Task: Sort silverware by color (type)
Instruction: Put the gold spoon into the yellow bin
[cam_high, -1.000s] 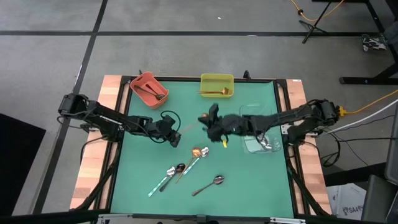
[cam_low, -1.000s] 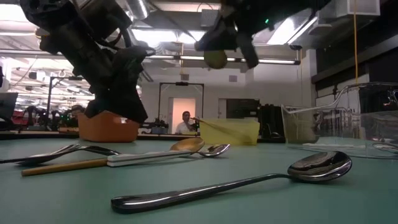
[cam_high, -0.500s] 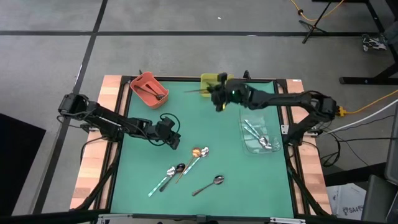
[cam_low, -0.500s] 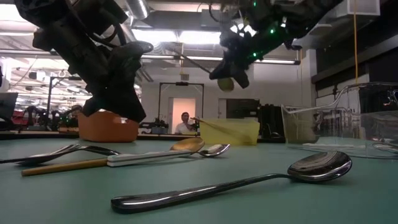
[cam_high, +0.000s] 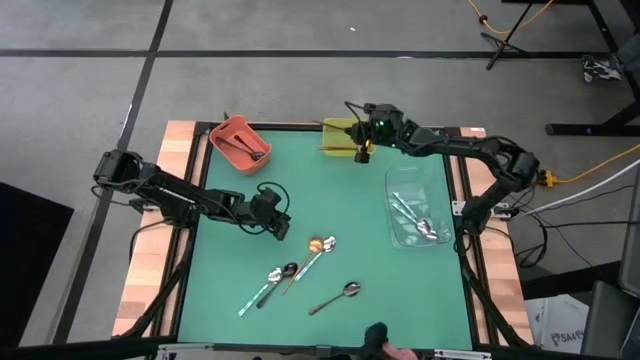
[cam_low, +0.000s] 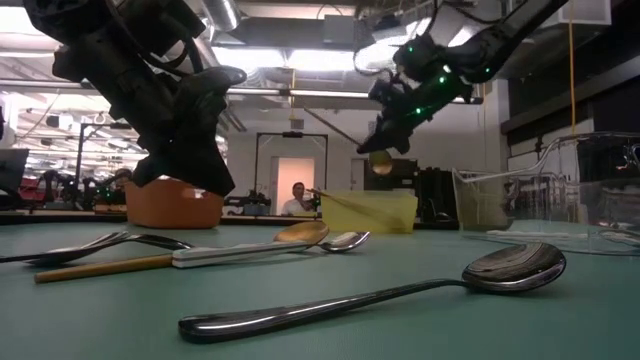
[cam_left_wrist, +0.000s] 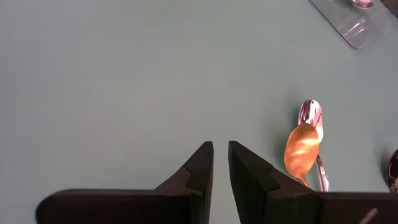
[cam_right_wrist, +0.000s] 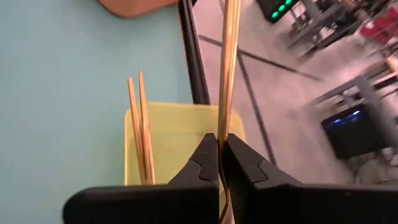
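My right gripper hangs over the yellow bin at the far edge, shut on a gold spoon. Two gold handles lie in that bin. My left gripper hovers left of the table's middle, its fingers a narrow gap apart with nothing between them. Loose silverware lies on the green mat: a gold spoon crossed with a silver one, a dark spoon, a white-handled one and a silver one. My right gripper pinches the gold spoon's thin handle between its two fingers. The handle runs on past the fingertips, along the fingers. The spoon is lifted clear above the yellow bin and tilted, its bowl hanging below the gripper.
A red bin with dark spoons stands at the far left. A clear bin with silver spoons stands at the right. Something dark shows at the table's near edge. Bare mat lies between my left gripper and the yellow bin.
My right gripper has swung from the table's middle toward the far edge, over the yellow bin, carrying the gold spoon clear of the mat. Its wrist has rolled on the way, so the spoon's bowl now hangs lower. It has stayed shut on the spoon.
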